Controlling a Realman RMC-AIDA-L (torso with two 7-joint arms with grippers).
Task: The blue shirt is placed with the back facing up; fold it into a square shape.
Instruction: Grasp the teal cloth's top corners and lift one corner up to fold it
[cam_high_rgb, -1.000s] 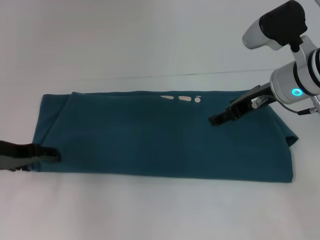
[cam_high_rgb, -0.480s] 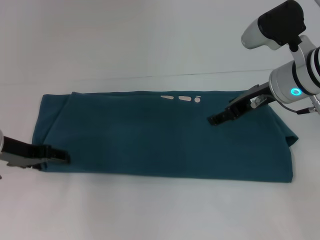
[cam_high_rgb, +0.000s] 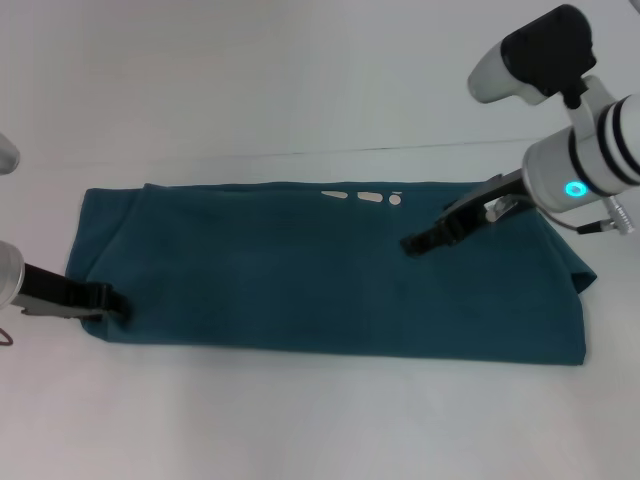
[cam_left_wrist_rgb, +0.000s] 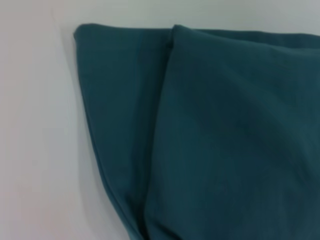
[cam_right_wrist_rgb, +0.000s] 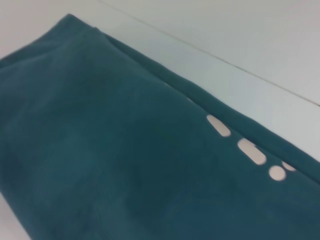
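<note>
The blue shirt (cam_high_rgb: 330, 270) is already a long folded strip — it needs end-to-end folds to be square. Left gripper (cam_high_rgb: 112, 300) sits at its near-left corner and right gripper (cam_high_rgb: 412, 243) hovers mid-shirt — can't tell if the left is pinching; the right isn't yet.

Fills most of the view: shirt (cam_right_wrist_rgb: 115, 170), dark teal, lying flat on a white table (cam_right_wrist_rgb: 225, 30). Shows three white marks (cam_right_wrist_rgb: 247, 150) near the edge at 3 o'clock. Has a folded layer running along the edge from 11 o'clock toward 3 o'clock.
</note>
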